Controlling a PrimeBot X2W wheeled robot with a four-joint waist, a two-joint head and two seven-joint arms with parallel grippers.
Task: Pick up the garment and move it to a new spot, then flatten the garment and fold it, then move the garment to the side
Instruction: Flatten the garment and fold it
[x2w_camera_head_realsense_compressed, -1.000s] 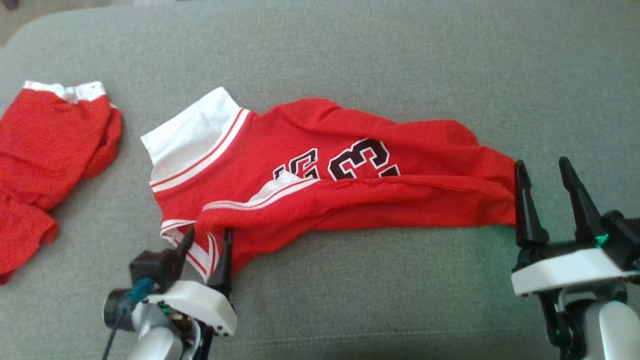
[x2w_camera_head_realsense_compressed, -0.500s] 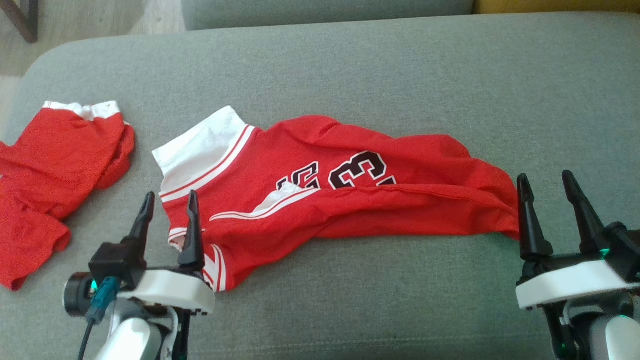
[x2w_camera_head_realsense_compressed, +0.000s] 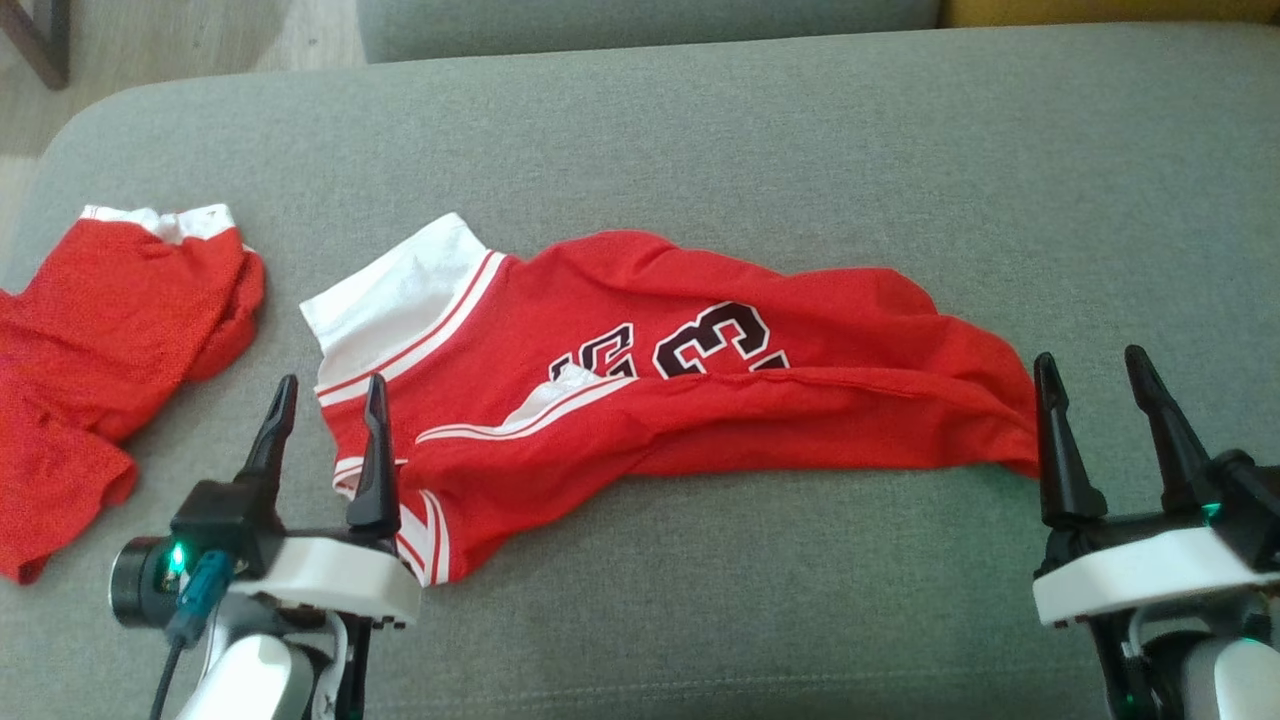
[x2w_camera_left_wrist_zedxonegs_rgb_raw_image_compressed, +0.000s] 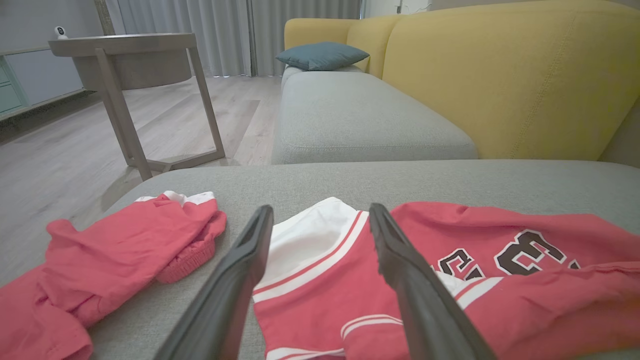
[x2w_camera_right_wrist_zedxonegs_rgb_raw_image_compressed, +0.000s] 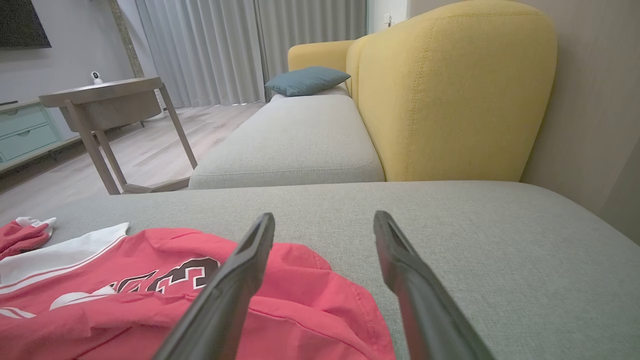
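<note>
- Two grippers are hanging wide open, holding nothing: left gripper at 7 o'clock over the garment and its striped corner, right gripper at 4 o'clock beside its red end.
- Mid-cushion, the garment is lying rumpled and doubled over; a pinch here is likely catching two layers.
- At 9 o'clock, a second red garment is lying near enough to snag.

A grey sofa seat runs along a yellow backrest, a teal cushion at its far end, beside a wooden side table on pale plank floor before grey curtains.
</note>
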